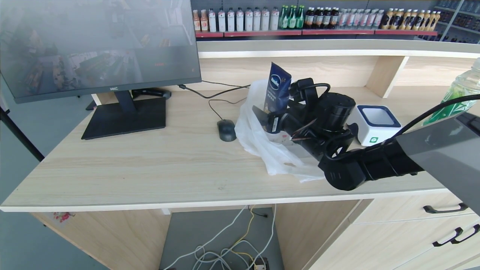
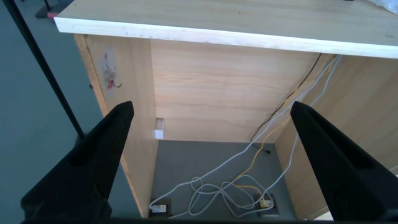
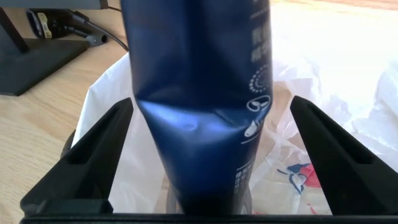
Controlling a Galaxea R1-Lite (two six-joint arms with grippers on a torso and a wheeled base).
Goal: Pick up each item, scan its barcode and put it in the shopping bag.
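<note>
The right gripper [image 3: 211, 112] sits over the mouth of the white plastic bag [image 1: 258, 146], which lies crumpled about the middle of the wooden desk [image 1: 150, 165]. Its two fingers [image 3: 93, 162] are spread wide, and a dark blue tube [image 1: 277, 88] stands upright between them. The tube's lower end is down inside the bag and its flat crimped end points up. One finger seems to lie right against the tube's side, while the other stands a little off it, so the tube is flanked rather than squeezed. Inside the bag, low beside the tube, there is a bit of red and blue print on something I cannot make out.

Just beside the bag, on the robot's right, is the small white scanner [image 1: 375, 123] with a dark-rimmed window on top. A green-labelled bottle [image 1: 463, 90] stands farther right, at the desk's end. On the other side of the bag lies a black mouse [image 1: 226, 130], and beyond it a monitor [image 1: 97, 45] on a flat black stand.

The left gripper [image 2: 211, 112] hangs in front of the desk's front edge with its fingers wide apart and nothing between them. It faces the knee space, where loose cables [image 2: 230, 186] lie on the floor. Rows of drinks bottles [image 1: 300, 17] line the shelves behind the counter.
</note>
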